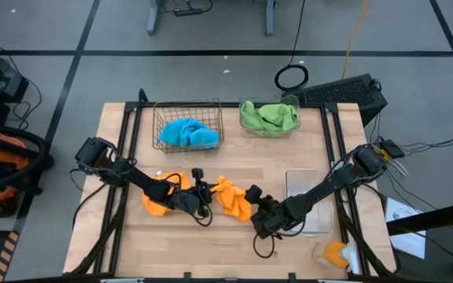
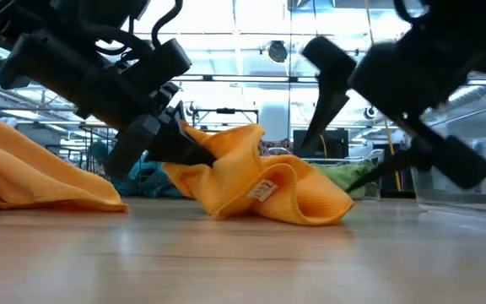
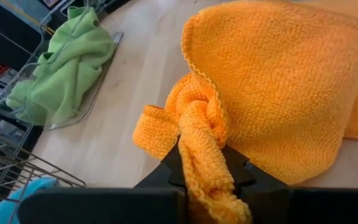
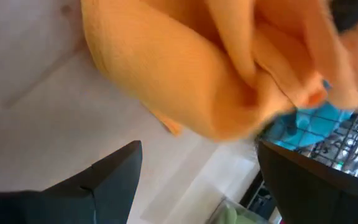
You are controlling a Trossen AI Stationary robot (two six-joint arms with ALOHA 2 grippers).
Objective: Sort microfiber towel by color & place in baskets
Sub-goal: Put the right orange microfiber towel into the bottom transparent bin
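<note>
Near the middle of the table (image 1: 234, 244), toward its front edge, an orange microfiber towel (image 1: 230, 196) lies crumpled between the two arms. Left pincer (image 3: 204, 177) is pressed together on a twisted fold of this towel, pinching it just above the wood; the low view shows the cloth (image 2: 260, 181) drawn up toward those dark fingers while the rest sags onto the table. Right pincer (image 1: 259, 211) sits just beside the same towel on its other side, fingers (image 4: 114, 171) spread wide with nothing between them, the orange cloth (image 4: 185, 74) close in front.

A second orange towel (image 1: 157, 203) lies under the left arm, nearer the left edge, and a third orange piece (image 1: 335, 253) sits at the front right corner.

Along the back edge stand the wire-grid basket (image 1: 189, 108), holding a blue towel (image 1: 187, 134), and next to it a clear plastic bin (image 1: 291, 101) with a green towel (image 1: 270, 116) inside. Another clear bin (image 1: 299, 182) rests near the right edge, under the right arm.
</note>
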